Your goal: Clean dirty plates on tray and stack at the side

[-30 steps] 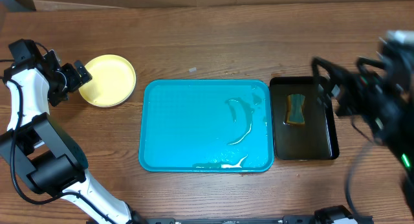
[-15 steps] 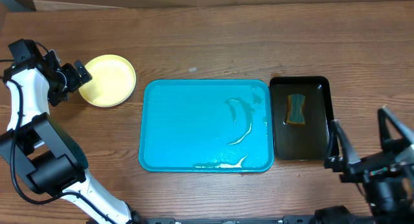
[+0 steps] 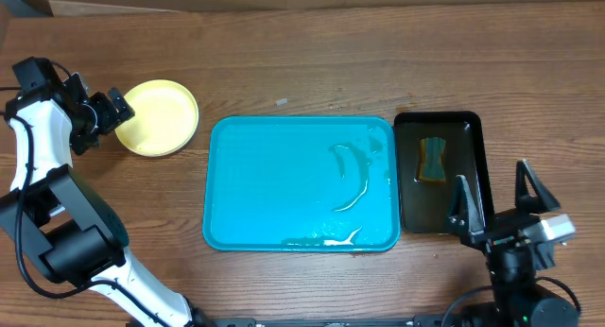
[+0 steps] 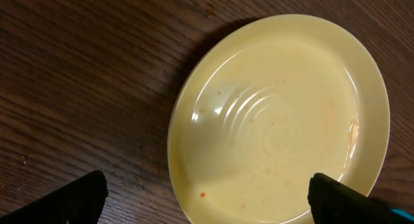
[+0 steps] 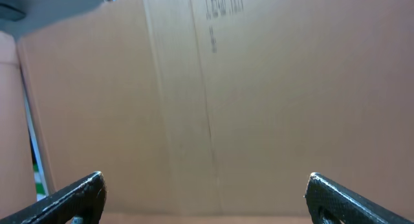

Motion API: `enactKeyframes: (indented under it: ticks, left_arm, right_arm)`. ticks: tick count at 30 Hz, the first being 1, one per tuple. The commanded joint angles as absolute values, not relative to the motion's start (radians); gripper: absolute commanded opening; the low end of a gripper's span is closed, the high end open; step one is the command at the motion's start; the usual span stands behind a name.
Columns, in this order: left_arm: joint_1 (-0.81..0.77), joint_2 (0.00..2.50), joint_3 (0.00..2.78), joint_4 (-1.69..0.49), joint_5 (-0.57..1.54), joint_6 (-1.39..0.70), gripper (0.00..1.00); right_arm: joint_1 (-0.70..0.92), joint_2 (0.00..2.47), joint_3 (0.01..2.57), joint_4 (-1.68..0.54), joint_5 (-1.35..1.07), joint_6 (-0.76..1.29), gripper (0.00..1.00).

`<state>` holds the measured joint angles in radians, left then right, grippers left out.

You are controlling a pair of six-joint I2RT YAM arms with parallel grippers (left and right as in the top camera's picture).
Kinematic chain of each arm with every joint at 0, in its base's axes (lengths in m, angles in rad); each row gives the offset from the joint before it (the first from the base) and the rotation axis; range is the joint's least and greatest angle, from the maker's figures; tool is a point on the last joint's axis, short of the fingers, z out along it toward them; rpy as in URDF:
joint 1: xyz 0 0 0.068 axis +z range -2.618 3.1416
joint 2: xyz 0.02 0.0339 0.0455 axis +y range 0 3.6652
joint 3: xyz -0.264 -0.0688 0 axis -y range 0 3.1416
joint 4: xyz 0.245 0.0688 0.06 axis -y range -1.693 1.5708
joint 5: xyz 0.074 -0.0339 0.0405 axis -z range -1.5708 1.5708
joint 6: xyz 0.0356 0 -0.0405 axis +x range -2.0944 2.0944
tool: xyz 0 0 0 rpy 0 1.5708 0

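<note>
One yellow plate (image 3: 161, 117) lies just before the left gripper (image 3: 108, 113), its jaws spread and empty. One turquoise tray (image 3: 265, 176) and one black tray (image 3: 416, 209) sit ahead-left of the right gripper (image 3: 493, 197), likewise released. Wooden table (image 3: 312, 72), cardboard backdrop (image 5: 259, 107).

Brown wood-grain table (image 3: 312, 62), cardboard panel (image 5: 259, 107) behind

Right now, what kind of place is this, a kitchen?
Probably not a real kitchen: more likely a robot practice bench for dish washing. A wooden table holds a streaky turquoise tray, a sponge in a black tray and one yellow plate, with cardboard behind.
</note>
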<state>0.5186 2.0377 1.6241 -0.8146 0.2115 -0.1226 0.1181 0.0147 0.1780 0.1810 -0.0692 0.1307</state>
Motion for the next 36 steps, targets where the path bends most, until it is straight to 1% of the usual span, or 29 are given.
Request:
enactKeyframes:
  ticks: [1, 7, 13, 19, 30, 36]
  left_arm:
    - [0.517, 2.046, 1.640, -0.811, 0.208, -0.112, 1.00]
    - [0.517, 2.046, 1.640, -0.811, 0.208, -0.112, 1.00]
    - [0.517, 2.046, 1.640, -0.811, 0.208, -0.112, 1.00]
    - [0.517, 2.046, 1.640, -0.811, 0.208, -0.112, 1.00]
    - [0.517, 2.047, 1.640, -0.811, 0.208, -0.112, 1.00]
    - [0.516, 2.046, 1.640, -0.811, 0.208, -0.112, 1.00]
  right_arm:
    - [0.111, 0.003, 0.100, 0.233, -0.054, 0.130, 1.00]
    - [0.110, 0.003, 0.007, 0.245, -0.052, 0.130, 1.00]
    - [0.110, 0.003, 0.008, 0.110, -0.041, 0.125, 1.00]
    - [0.110, 0.003, 0.008, -0.089, 0.014, 0.123, 1.00]
    - [0.107, 0.003, 0.008, -0.083, 0.022, 0.120, 1.00]
    - [0.054, 0.003, 0.008, -0.078, -0.086, -0.062, 1.00]
